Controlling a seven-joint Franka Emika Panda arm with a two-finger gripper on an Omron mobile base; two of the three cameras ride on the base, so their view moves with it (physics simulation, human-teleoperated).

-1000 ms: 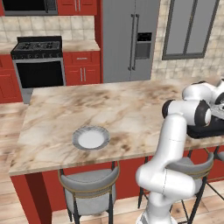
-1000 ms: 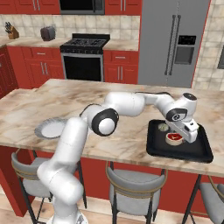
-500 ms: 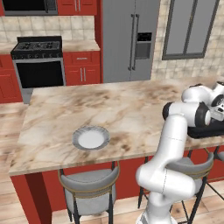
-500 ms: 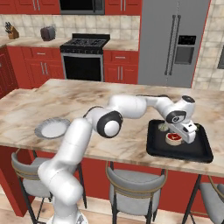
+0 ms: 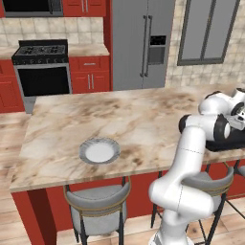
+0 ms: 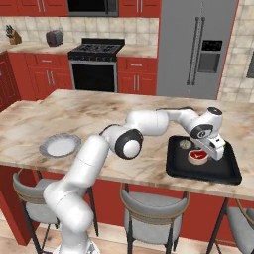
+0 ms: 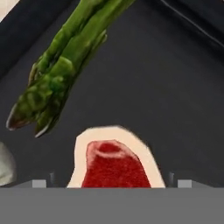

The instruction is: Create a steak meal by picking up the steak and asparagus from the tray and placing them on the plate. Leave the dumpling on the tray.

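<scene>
Steak [image 7: 114, 166] and asparagus [image 7: 65, 61] lie on tray [image 7: 175, 87], no writing legible.

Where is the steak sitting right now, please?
The steak lies on the black tray at the island's right end, directly under the hand, beside the asparagus.

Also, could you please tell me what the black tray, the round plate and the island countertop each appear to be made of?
The flat black rectangular tray looks like matte plastic or coated metal: uniformly dark, no shine.
The round plate with white centre and grey ribbed rim looks like glazed ceramic, though the smooth surface leaves that open.
The beige island countertop looks like polished marble or similar stone, given its brown veining.
</scene>
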